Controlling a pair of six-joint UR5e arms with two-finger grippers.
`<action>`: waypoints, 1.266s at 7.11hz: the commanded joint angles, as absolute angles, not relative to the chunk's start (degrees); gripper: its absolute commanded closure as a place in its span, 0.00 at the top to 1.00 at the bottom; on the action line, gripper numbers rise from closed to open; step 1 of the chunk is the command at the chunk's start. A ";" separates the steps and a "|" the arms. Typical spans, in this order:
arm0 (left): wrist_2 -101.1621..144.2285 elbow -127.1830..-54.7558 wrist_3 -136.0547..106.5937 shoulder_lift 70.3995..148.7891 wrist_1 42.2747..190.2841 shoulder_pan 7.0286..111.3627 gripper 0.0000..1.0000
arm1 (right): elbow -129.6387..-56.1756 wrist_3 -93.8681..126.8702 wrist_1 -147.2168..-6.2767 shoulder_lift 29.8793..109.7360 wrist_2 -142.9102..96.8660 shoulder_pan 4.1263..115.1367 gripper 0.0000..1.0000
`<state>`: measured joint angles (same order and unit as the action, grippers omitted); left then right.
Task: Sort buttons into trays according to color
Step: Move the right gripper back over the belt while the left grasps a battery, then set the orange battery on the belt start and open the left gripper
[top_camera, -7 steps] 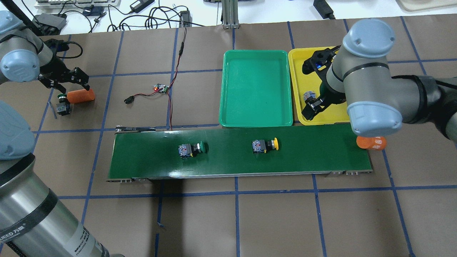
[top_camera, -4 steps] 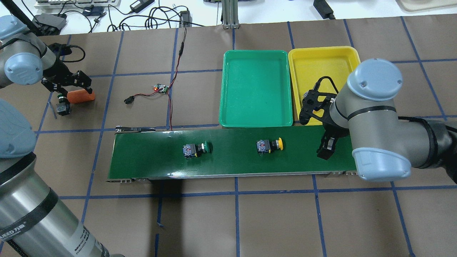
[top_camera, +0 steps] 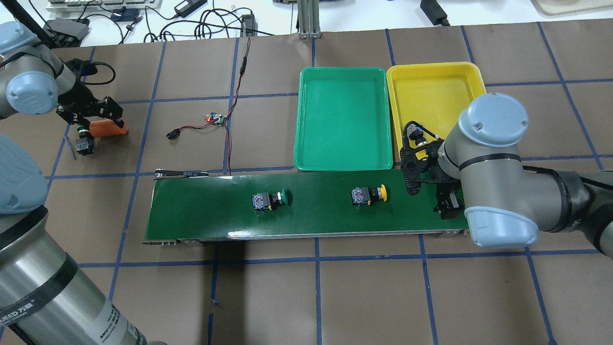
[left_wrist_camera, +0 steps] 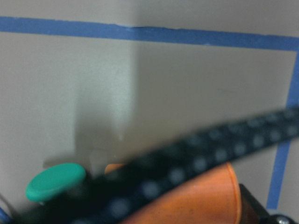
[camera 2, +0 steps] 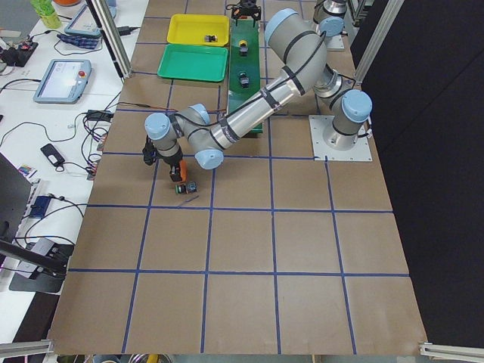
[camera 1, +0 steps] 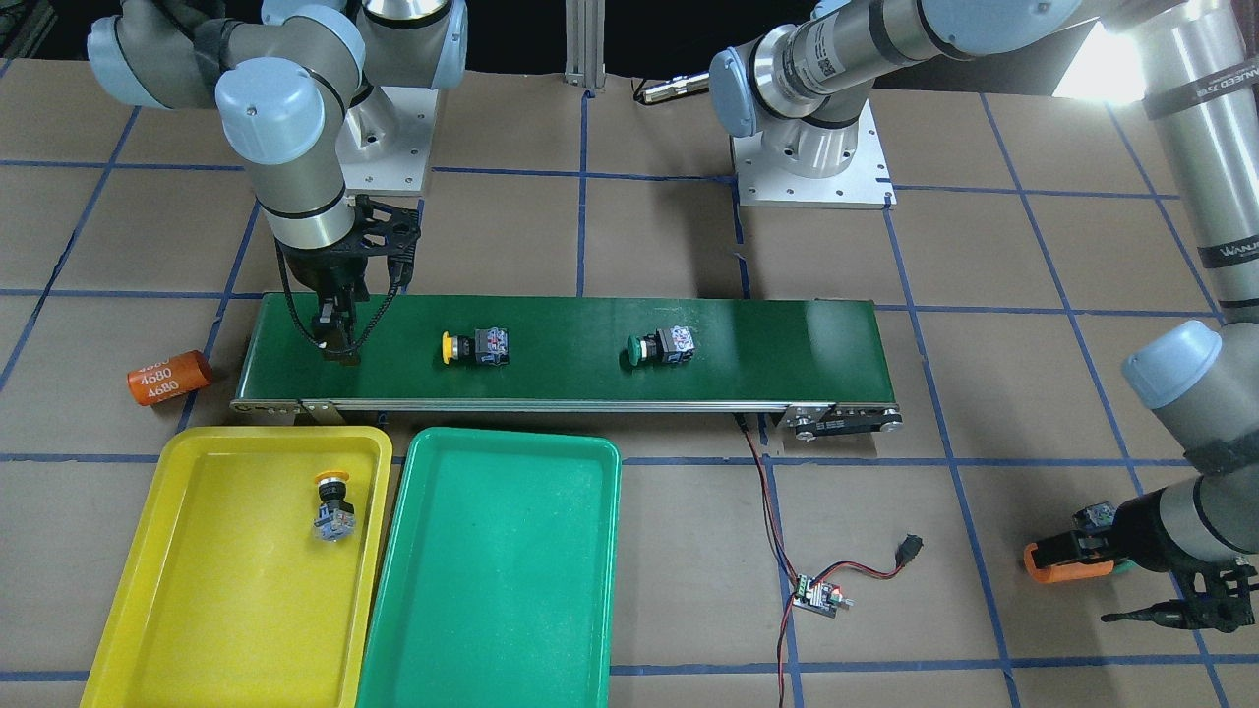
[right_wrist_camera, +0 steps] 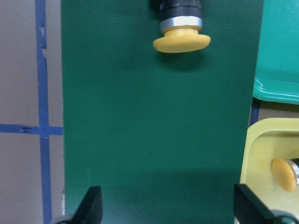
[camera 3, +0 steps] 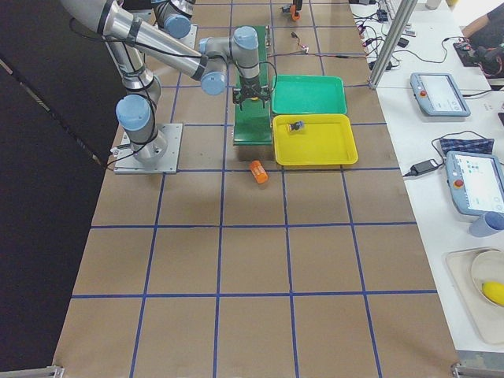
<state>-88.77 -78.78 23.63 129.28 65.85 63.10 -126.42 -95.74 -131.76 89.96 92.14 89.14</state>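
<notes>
On the conveyor belt (top_camera: 325, 220) lie a yellow button (top_camera: 368, 195) and a green button (top_camera: 270, 200), both on their sides. Another yellow button (camera 1: 332, 505) lies in the yellow tray (top_camera: 431, 91). Nothing lies in the green tray (top_camera: 342, 120). My right gripper (top_camera: 429, 197) hovers open over the belt's right end, with the yellow cap (right_wrist_camera: 181, 41) ahead of it in the right wrist view. Far left, my left gripper (top_camera: 93, 115) has closed on an orange cylinder (top_camera: 107, 127), and a green button (top_camera: 85, 143) sits just beside it.
A second orange cylinder marked 4680 (camera 1: 167, 377) lies off the belt's end near the yellow tray. A small circuit board (top_camera: 216, 118) with red-black wires sits between the left gripper and the trays. Cables and devices crowd the far table edge.
My right gripper left the yellow tray and came over the belt's right end; a yellow button stays in the tray. Both belt buttons drifted right. The left gripper closed on the orange cylinder.
</notes>
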 commanded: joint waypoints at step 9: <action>-88.59 -113.28 5.84 96.58 73.39 86.99 0.52 | -125.95 -82.53 -136.05 85.09 93.08 98.88 1.00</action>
